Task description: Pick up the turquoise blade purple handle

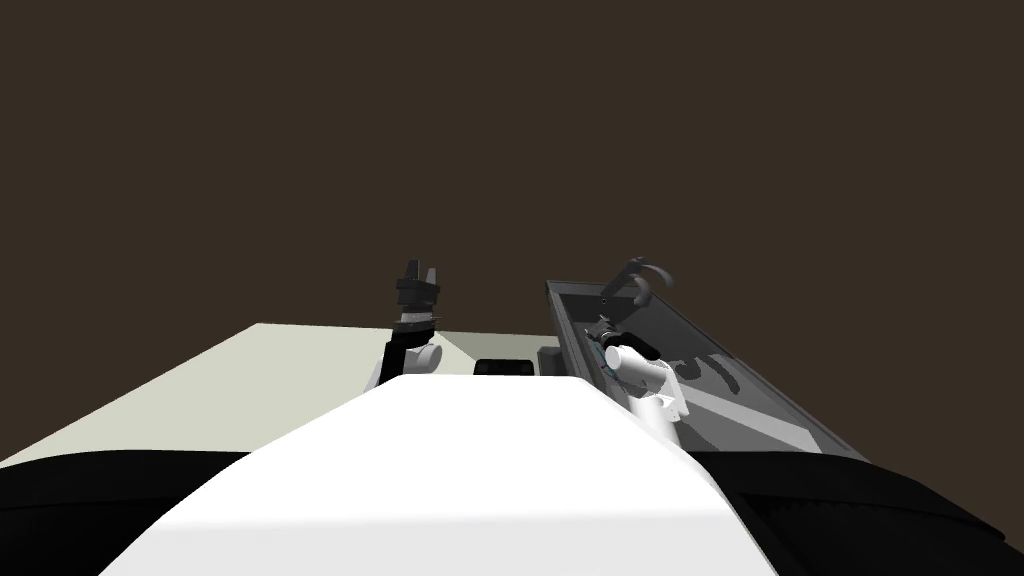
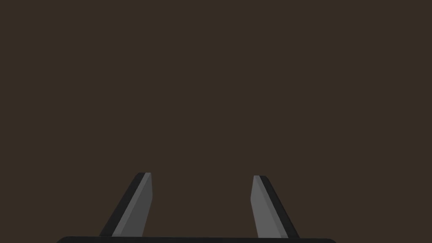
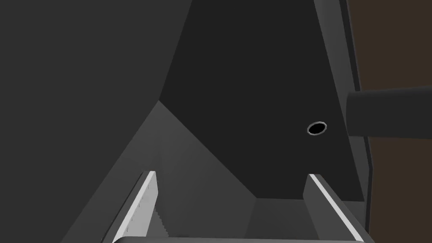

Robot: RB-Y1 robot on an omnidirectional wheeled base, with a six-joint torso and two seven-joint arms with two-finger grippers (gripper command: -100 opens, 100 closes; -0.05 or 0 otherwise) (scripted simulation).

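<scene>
1 grey sink (image 1: 760, 400), 1 faucet (image 1: 640, 272), 1 pale counter (image 1: 200, 385). 1 round hole (image 3: 317, 128) just beyond the right gripper (image 3: 231, 174).

A pale countertop (image 1: 200, 390) is stretching away on the left. A grey sink (image 1: 770, 425) is standing higher than it on the right, with a dark curved tap (image 1: 640, 272) rising at its far end. A black box (image 1: 503, 367) and a dark grey box (image 1: 550, 358) are sitting on the countertop just beside the sink. Some dark curved shadows are lying in the sink. A small round hole (image 3: 317, 128) is showing in one inner face.
</scene>
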